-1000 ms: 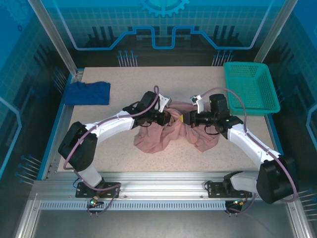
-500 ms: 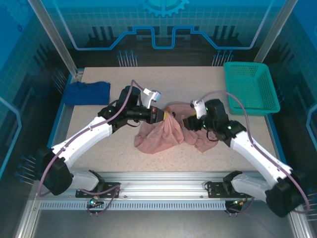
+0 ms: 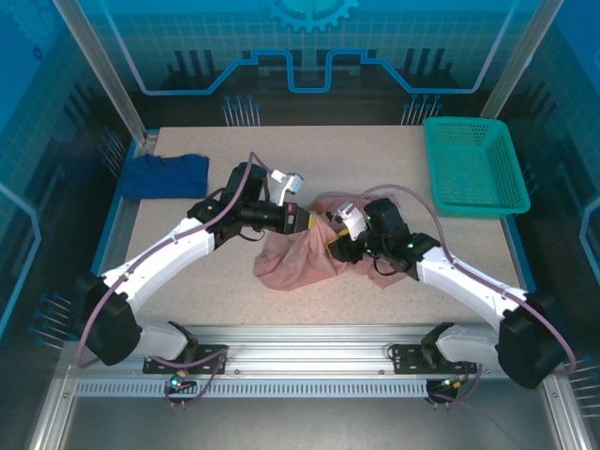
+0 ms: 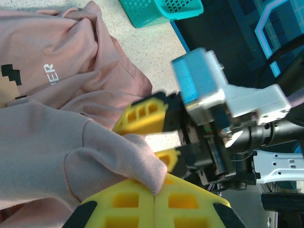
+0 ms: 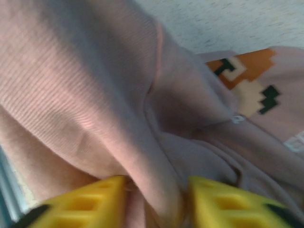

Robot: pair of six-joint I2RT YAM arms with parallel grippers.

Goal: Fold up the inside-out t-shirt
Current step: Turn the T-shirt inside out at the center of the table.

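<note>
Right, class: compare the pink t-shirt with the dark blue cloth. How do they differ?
The pink t-shirt lies mid-table; the dark blue cloth sits at the far-left corner. The t-shirt heap is larger than the cloth. The left gripper pinches the t-shirt, with fabric between the fingers of the right gripper; the cloth is untouched. Both are fabric on the table.

table (image 3: 187, 281): speckled beige | far-left corner: blue cloth (image 3: 166, 174), folded | far-right corner: green basket (image 3: 466, 121) | middle: pink t-shirt (image 3: 295, 262), bunched
</note>
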